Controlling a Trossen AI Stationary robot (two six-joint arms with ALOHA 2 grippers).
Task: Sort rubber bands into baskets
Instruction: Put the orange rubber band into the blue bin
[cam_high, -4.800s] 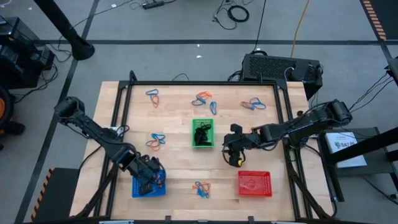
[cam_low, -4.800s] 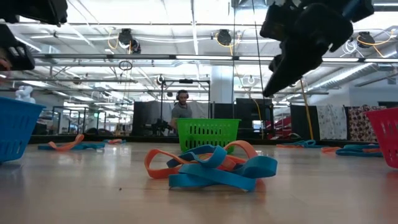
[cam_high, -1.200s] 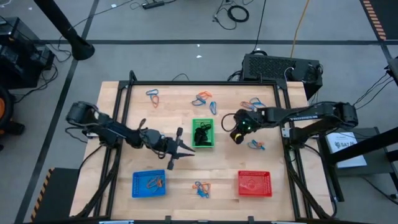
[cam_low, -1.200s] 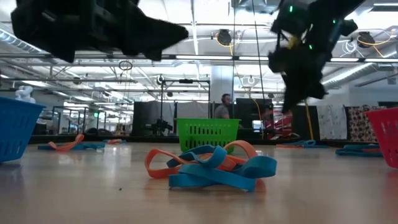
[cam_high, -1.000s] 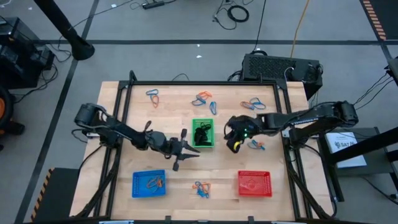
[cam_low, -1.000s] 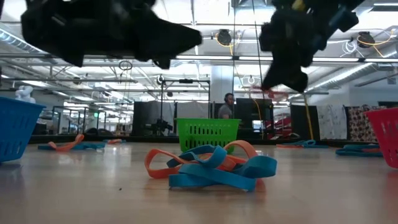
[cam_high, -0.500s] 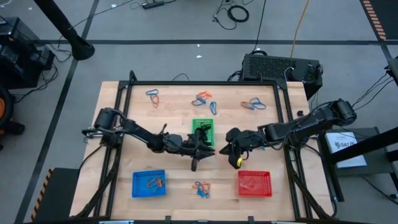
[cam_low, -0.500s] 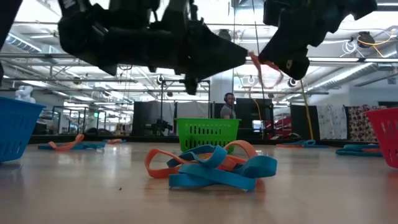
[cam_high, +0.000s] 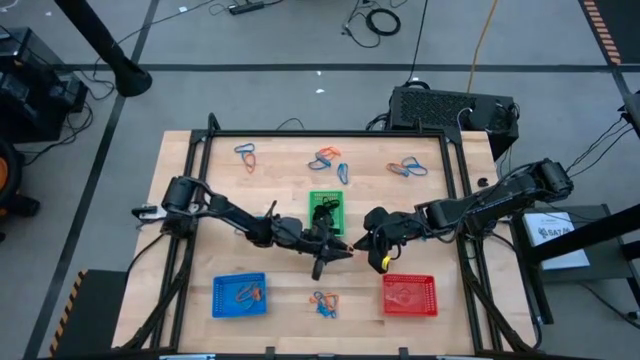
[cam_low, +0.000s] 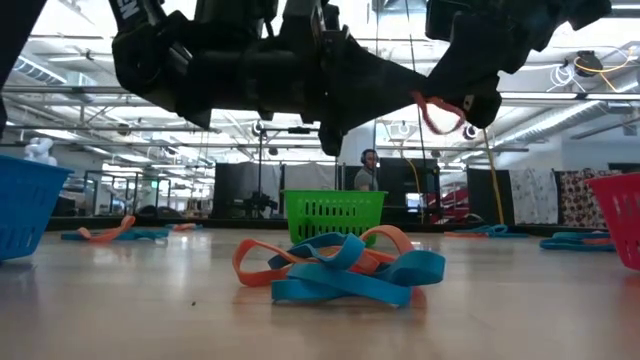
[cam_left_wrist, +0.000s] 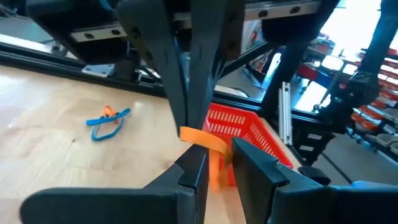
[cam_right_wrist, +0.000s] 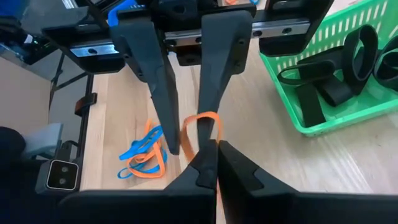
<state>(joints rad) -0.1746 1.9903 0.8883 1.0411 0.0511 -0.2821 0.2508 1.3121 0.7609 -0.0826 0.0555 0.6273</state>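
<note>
1. I have the right gripper (cam_high: 362, 240) pinched tight on an orange rubber band (cam_right_wrist: 200, 127), which hangs in the air just beside the green basket (cam_high: 326, 214), on the side toward the red basket (cam_high: 409, 295).
2. My left gripper (cam_high: 343, 250) meets it tip to tip there; its fingers (cam_left_wrist: 194, 171) stand slightly apart with the same orange loop between them, though I cannot tell whether they actually pinch it.
3. In the low view the band dangles from the right gripper's tip, well above the wooden table (cam_high: 280, 280).
4. I count three baskets: the green one mid-table holding black bands (cam_right_wrist: 333, 78), the blue basket (cam_high: 239, 296) toward the table's near-left corner from it with a few bands inside, and the red one toward the near-right corner.
5. Loose clusters of orange and blue bands on the table: three lie beyond the green basket, at far left (cam_high: 245, 154), just behind it (cam_high: 328, 161) and far right (cam_high: 407, 167).
6. A fourth cluster (cam_high: 324, 302) lies on the near side of the green basket, between the blue and red ones.
</note>
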